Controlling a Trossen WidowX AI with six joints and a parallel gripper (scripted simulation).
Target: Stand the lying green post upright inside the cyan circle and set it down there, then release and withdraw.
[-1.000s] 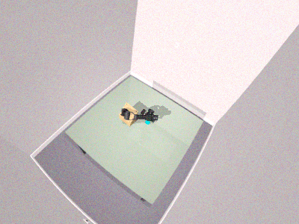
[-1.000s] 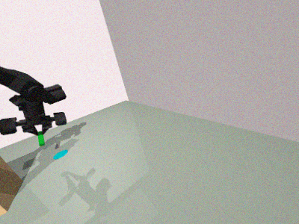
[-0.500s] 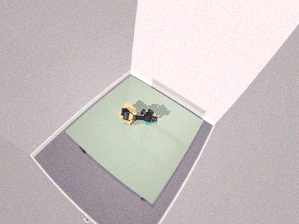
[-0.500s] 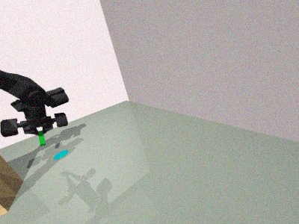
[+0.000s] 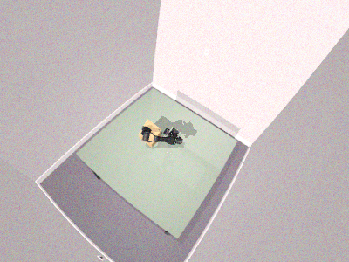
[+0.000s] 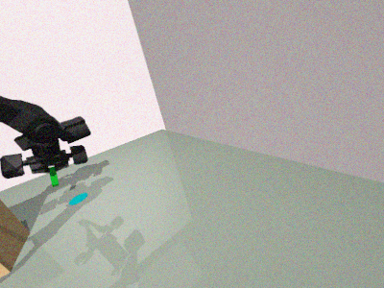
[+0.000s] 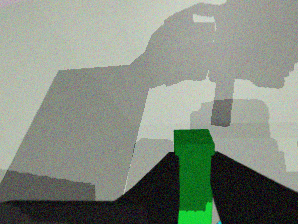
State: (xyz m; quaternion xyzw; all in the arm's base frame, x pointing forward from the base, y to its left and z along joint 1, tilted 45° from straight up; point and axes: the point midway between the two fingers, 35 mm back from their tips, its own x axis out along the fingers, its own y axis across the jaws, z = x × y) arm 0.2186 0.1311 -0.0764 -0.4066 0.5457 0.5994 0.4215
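Note:
My gripper (image 6: pixel 53 169) (image 7: pixel 192 161) is shut on the green post (image 6: pixel 55 180) (image 7: pixel 195 182). In the exterior view the post hangs below the fingers, close to upright with a slight lean, and looks raised above the table. The cyan circle (image 6: pixel 78 199) lies flat on the table, below and to the right of the post in that view. Only a sliver of the circle shows at the bottom edge of the wrist view, right of the post. In the top view the arm hides the circle, and the post cannot be made out.
The arm (image 5: pixel 163 140) reaches out from its wooden base block (image 5: pixel 152 125) (image 6: pixel 12 235) over the pale green table (image 5: pixel 131 175) (image 6: pixel 163 240). Dark shadows of the arm fall on the table around the circle. Tall white and grey walls border the area around the table.

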